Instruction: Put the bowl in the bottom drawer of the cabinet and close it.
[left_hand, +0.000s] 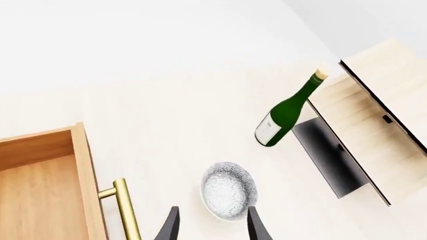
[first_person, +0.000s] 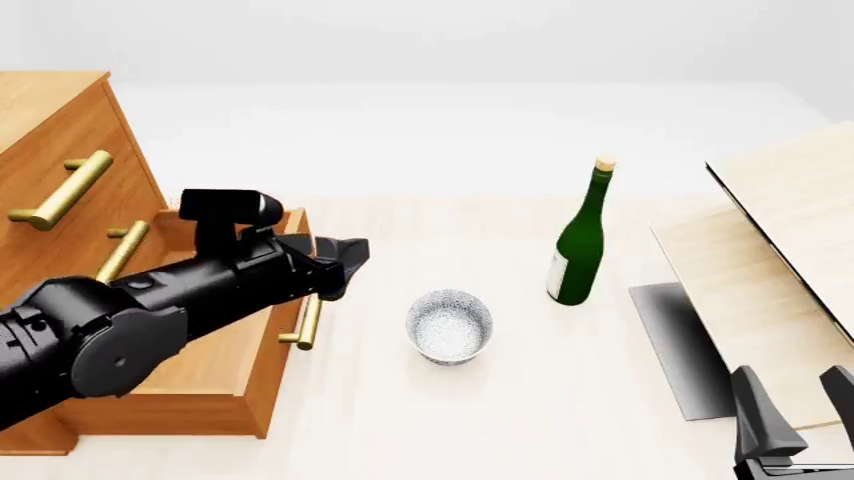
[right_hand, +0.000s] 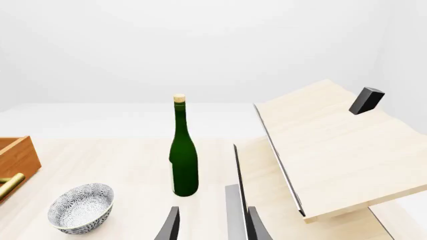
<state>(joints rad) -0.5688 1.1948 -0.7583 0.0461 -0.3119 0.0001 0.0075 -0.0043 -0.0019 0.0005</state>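
front view, right tool (first_person: 798, 400) cropped, left tool (first_person: 350, 262) perhaps open

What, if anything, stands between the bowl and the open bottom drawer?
Nothing visible. The bowl sits on bare table beside the bottom drawer, which is pulled open. The bottle stands on the bowl's far side.
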